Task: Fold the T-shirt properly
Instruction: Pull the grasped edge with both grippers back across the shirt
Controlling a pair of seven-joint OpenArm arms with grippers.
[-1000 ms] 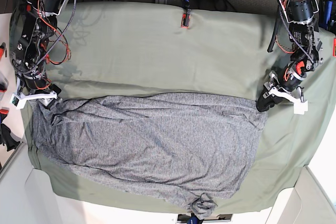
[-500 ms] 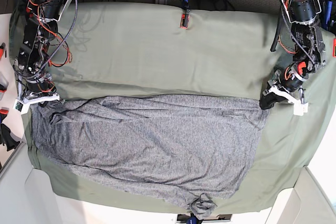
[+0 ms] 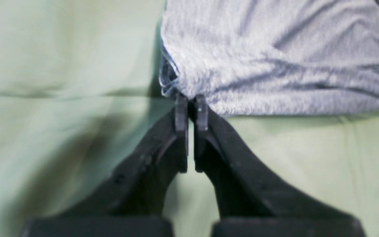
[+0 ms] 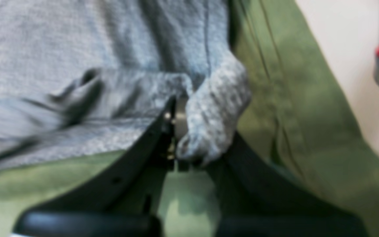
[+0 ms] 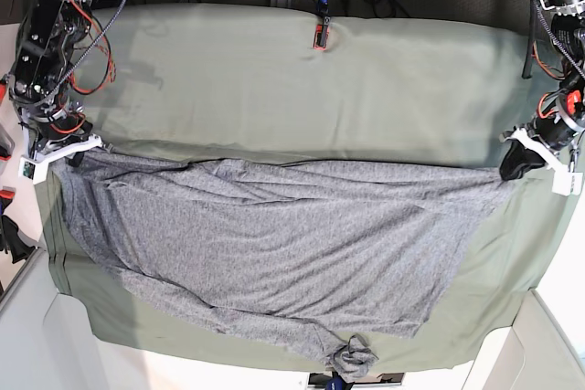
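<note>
Left gripper [image 3: 191,108]: jaws pinched together on a corner of the T-shirt [image 3: 275,56], only a thin slit showing between the black fingers [image 3: 181,131] lower down. The knit bunches into a few loose folds right at the pinch point. In the base view this gripper [image 5: 512,163] sits near the right edge of the worktop, with the shirt corner drawn out to a point toward it.

Right gripper [image 4: 179,131]: closed on the opposite corner of the shirt; a wad of grey knit wraps over one finger and hangs down past the tip. Wrist view is blurred, so the finer detail of the contact cannot be made out. In the base view this gripper [image 5: 69,151] is at the left edge of the worktop, over the shirt's upper left corner.

T-shirt [image 5: 274,244]: spread across the front half of the worktop on the sage-green cloth [image 5: 274,79], its far edge running taut between the two grippers. The fabric is creased mainly along that edge and near the grippers. A small bunched knot of fabric [image 5: 352,356] hangs at the front edge, right of centre.
</note>
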